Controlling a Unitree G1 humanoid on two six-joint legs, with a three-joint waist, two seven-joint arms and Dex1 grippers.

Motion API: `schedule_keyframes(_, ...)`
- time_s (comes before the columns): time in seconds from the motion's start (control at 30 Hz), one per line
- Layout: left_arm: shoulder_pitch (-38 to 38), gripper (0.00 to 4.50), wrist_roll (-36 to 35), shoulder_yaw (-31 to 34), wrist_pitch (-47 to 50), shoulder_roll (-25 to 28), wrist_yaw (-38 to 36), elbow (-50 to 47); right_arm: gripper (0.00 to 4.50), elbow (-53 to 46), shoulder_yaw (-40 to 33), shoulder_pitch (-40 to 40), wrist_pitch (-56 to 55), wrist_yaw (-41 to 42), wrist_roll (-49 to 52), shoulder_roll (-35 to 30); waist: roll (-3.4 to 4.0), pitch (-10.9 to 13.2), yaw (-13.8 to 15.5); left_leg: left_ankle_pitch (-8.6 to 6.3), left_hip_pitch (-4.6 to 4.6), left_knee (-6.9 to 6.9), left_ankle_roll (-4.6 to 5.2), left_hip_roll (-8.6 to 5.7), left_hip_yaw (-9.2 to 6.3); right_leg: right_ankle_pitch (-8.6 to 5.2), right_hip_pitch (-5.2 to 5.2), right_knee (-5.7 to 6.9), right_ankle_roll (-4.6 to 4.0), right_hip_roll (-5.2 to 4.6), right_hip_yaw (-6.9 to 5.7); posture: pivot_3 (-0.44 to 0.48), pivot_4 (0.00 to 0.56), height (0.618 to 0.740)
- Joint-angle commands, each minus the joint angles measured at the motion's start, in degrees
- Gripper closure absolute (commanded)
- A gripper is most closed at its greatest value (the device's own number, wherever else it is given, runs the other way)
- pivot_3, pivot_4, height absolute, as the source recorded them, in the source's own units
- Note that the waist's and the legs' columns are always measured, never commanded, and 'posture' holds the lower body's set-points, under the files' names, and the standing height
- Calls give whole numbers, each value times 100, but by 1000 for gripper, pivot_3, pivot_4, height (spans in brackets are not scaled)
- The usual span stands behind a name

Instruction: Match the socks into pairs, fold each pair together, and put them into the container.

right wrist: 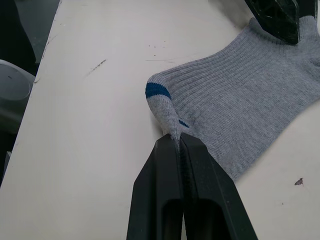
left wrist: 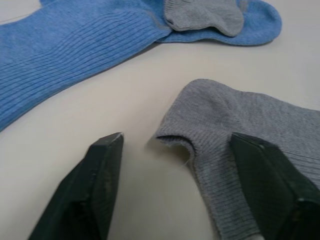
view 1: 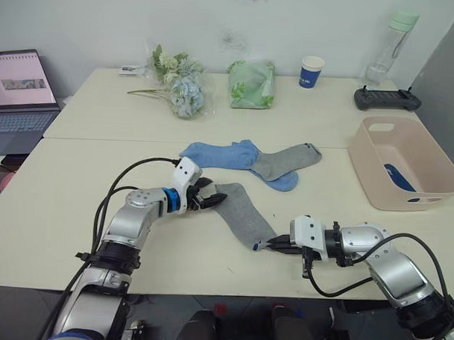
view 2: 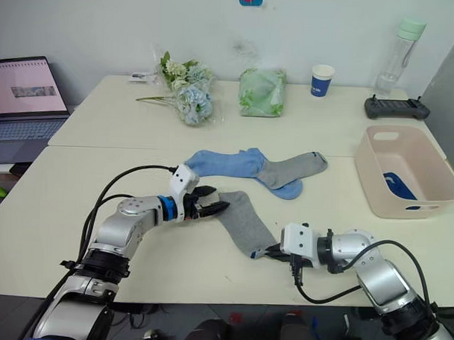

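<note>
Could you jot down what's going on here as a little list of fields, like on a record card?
Near sock: grey sock, flat on the table
Right gripper: fingers shut, pinching that sock's toe end
Left gripper: fingers open at its cuff
Behind: light blue sock overlapped by another grey sock
Container: something navy inside

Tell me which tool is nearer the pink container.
Right. The right tool, pinching the near grey sock, is closer to the container; the left tool, open at that sock's other end, is farther away.
</note>
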Motion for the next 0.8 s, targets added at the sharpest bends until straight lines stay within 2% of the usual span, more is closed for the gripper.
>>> schedule_keyframes(0.03, -28, 2252, -11, 18, -49, -9, -107, -89, 4500, -145, -121, -22, -81, -17, 34, -22, 0, 0, 0, 0, 0, 0, 0, 0, 0, 0, 0, 0, 0, 0, 0, 0, 150, 740)
schedule_keyframes(0.17, -1, 3605, -23, 54, -23, -4, -130, -138, 4500, -117, -121, -57, -90, -20, 30, -6, 0, 0, -1, 0, 0, 0, 0, 0, 0, 0, 0, 0, 0, 0, 0, 0, 150, 740)
schedule_keyframes(0.27, 44, 4458, -50, 84, 9, 11, -131, -207, 4500, -92, -148, -68, -99, -48, 28, 2, 0, 0, -1, 0, 0, 0, 0, 0, 0, 0, 0, 0, 0, 0, 1, 0, 150, 740)
schedule_keyframes(0.4, 290, 4458, -211, 220, 299, 43, -53, -532, 4500, -51, -249, -47, -88, -64, 58, -52, 0, 0, -5, 0, 0, 0, 0, 0, 0, 0, 0, 0, 0, 0, 1, 0, 150, 740)
schedule_keyframes(0.63, 1143, 4458, -658, 554, 1130, 262, 133, -1925, 4500, 333, -467, -279, -296, -206, -42, -12, 0, 0, -20, 0, 3, -3, 0, 6, -1, 0, -2, 3, 0, 0, 5, 0, 150, 740)
schedule_keyframes(0.73, 2644, 4458, -1739, 1275, 2269, 394, 431, -4084, 4500, 1335, -375, -978, -946, -582, -537, 301, -3, 2, -108, -4, 5, -6, -3, 9, 7, 1, -6, 1, -2, -1, 19, 0, 150, 740)
schedule_keyframes(0.8, 3263, 4458, -2087, 1580, 2605, 410, 653, -4818, 4500, 1835, -221, -1313, -1252, -693, -733, 558, -4, 2, -132, -8, 8, -11, -2, 8, 16, 1, -9, -2, -2, -4, 33, 0, 150, 740)
